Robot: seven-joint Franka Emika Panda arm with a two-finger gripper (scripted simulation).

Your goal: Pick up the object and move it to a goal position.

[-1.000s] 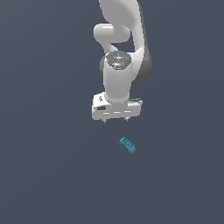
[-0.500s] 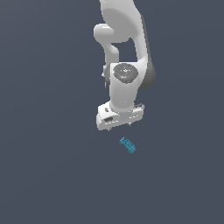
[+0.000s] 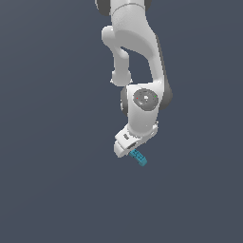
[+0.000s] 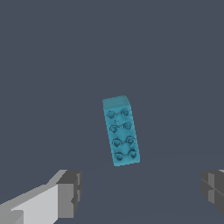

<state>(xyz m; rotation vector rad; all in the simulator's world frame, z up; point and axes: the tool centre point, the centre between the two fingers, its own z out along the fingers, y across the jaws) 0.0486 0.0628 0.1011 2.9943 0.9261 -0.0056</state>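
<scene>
Block (image 4: 121, 131): teal-blue, plastic-looking, smooth, slight sheen, studded top, one sloped end plain. Gripper (image 3: 128, 151): white shell, smooth, plastic-like, soft highlights. Fingers (image 4: 70, 194): grey, matt, blocky pads. Arm (image 3: 137, 71): glossy white casing, dark grey joint bands. Ground (image 3: 47, 142): flat dark grey-blue, matt, textureless.

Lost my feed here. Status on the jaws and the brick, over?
Gripper open, jaws wide apart, empty. Teal block flat on the floor, studs up, ahead of the jaws, not yet between them. Nothing in the way.
</scene>
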